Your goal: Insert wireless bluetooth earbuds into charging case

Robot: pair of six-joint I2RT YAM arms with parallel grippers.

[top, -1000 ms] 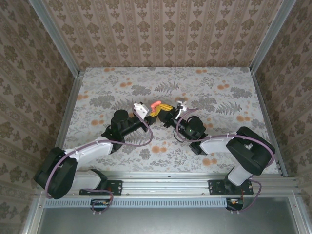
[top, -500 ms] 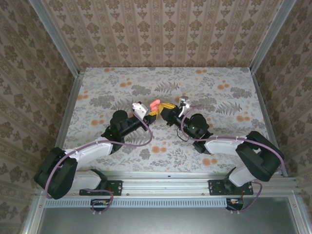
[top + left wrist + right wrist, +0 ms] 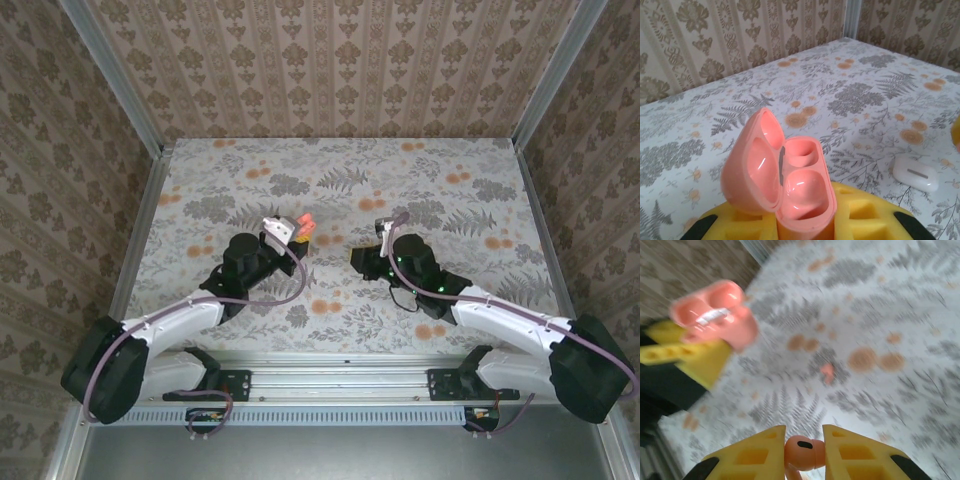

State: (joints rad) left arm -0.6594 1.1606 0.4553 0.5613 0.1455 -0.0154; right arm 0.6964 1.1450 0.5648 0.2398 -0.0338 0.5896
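**Clerk:** Entry one: what differs from a second ago?

**Arms:** My right gripper (image 3: 360, 258) was nose to nose with my left gripper (image 3: 292, 231) at mid-table. It has since drawn back to the right and nearer, and the two now stand well apart. My right elbow has swung down into the near right corner. My left gripper and its load have shifted slightly left.

**Clerk:** Entry two: pose?

**Arms:** Left arm: reaching from the near left toward the middle, wrist aimed far-right. Right arm: stretched long and low from the near right corner, wrist aimed left.

**Clerk:** Entry three: jaws and contents?

**Arms:** Left jaws: clamped on the coral-pink charging case (image 3: 795, 185), which is held upright with its lid swung open and leaning left. Two wells show, and I cannot tell whether either is filled. Right jaws: almost together, pinching one coral-pink earbud (image 3: 801, 452).

**Clerk:** Entry four: anything else, and any lettering?

**Arms:** One white case (image 3: 915, 172), closed, lies flat on the flowered table (image 3: 855, 100), right of my left gripper. Any marking on it is too small to read.
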